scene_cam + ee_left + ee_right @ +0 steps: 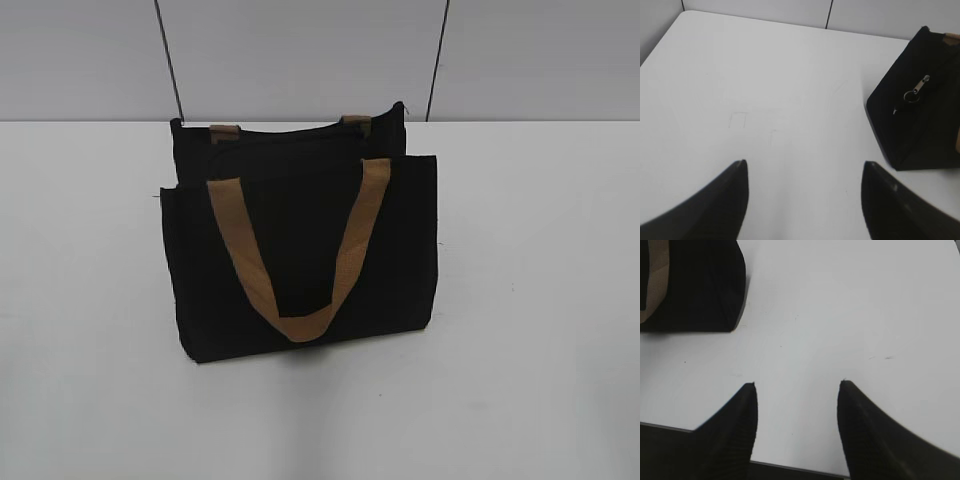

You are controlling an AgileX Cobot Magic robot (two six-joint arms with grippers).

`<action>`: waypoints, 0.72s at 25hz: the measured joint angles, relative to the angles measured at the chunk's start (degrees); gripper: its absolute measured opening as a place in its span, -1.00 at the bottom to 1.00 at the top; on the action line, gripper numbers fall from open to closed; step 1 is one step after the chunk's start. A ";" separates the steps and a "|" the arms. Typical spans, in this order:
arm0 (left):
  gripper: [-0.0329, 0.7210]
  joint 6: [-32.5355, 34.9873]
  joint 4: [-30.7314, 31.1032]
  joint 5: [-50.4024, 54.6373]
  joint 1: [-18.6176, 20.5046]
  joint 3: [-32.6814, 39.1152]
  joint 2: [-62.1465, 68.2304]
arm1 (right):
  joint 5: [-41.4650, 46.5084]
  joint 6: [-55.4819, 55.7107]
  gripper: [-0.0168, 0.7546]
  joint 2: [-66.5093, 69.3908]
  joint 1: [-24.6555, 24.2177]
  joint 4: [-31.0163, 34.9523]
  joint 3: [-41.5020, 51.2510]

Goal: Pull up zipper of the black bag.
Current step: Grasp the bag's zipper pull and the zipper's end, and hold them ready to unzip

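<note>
While the black bag [300, 250] stands upright mid-tabletop [540, 300], both hands hang apart from it, spread wide and empty: left hand [804, 167], right hand [797, 385]. Zipper [918, 88] pull lies at bag's end.

No writing, label, brand or number can be read anywhere. The bag [300, 250] shows plain black cloth and plain tan straps, and the table [765, 90] carries only a few faint scuff marks, none forming letters.
</note>
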 joint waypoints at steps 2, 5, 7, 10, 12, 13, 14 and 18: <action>0.49 0.00 0.00 0.00 0.00 0.00 0.00 | 0.00 0.00 0.09 0.00 0.00 0.00 0.00; 0.49 0.00 0.00 0.00 0.00 0.00 0.00 | 0.00 0.00 0.09 0.00 0.00 0.00 0.00; 0.49 0.00 0.00 0.00 0.00 0.00 0.00 | 0.00 0.00 0.09 0.00 0.00 0.00 0.00; 0.49 0.00 0.00 0.00 0.00 0.00 0.00 | 0.00 0.00 0.09 0.00 0.00 0.00 0.00; 0.49 0.00 0.00 0.00 0.00 0.00 0.00 | 0.00 0.00 0.09 0.00 0.00 0.00 0.00; 0.49 0.00 0.00 0.00 0.00 0.00 0.00 | 0.00 0.00 0.09 0.00 0.00 0.00 0.00; 0.49 0.00 0.00 0.00 0.00 0.00 0.00 | 0.00 0.00 0.09 0.00 0.00 0.00 0.00; 0.49 0.00 0.00 0.00 0.00 0.00 0.00 | 0.00 0.00 0.09 0.00 0.00 0.00 0.00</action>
